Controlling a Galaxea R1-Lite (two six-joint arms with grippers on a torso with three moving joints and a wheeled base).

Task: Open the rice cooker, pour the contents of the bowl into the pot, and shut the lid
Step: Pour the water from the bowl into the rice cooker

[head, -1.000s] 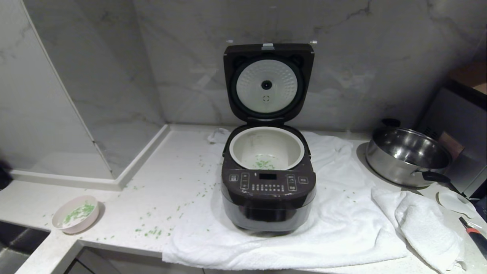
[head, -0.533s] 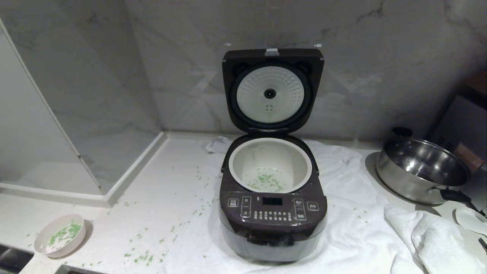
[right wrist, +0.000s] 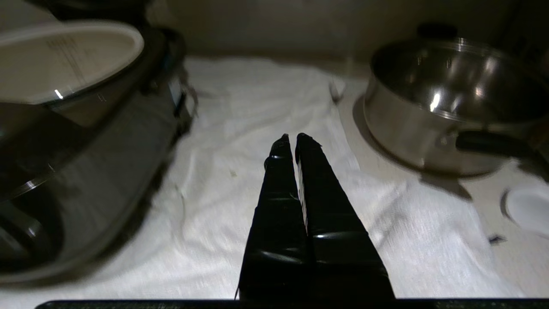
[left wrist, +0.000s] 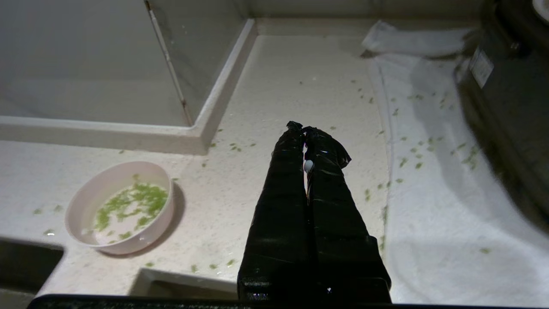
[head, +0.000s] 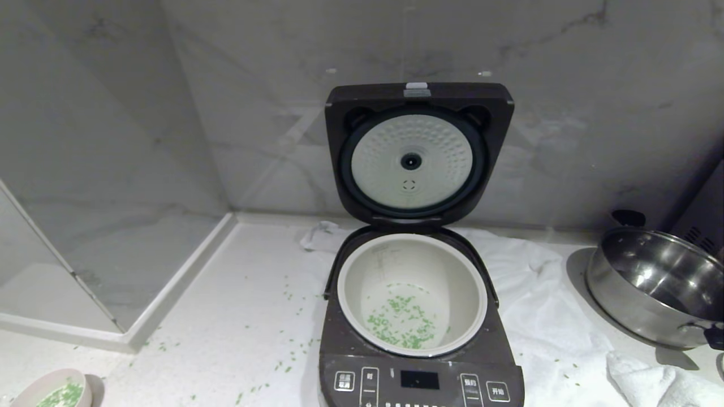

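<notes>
**Camera closer to cooker, bowl still half full**

Whole head view has shifted since a second ago: the rice cooker (head: 419, 316) now fills the lower middle and the bowl (head: 48, 390) has slid to the bottom left corner (camera move, the things themselves have not moved). Lid (head: 418, 155) stands upright on its rear hinge, dimpled plate facing forward. Pot (head: 412, 294) sits open in the body, mouth up, a thin scatter of green bits on its floor.

Key relation: the bowl (left wrist: 120, 208) lies on the desk (left wrist: 274, 86) to the robot's left of the cooker, well apart from it, upright, the green contents (left wrist: 131, 206) inside. It is round, so no long axis to align to. Left pincer (left wrist: 302, 127) is the nearer one by far, jaws pressed together, holding nothing, hovering over the desk between bowl and cooker. Right pincer (right wrist: 289, 137) is likewise closed and empty, over the white towel (right wrist: 257, 107) between the cooker and the steel pan (right wrist: 446, 98).

Judgement: pour looks partial; loose green bits litter the desk. Next, the left pincer must spread before taking the rim.
</notes>
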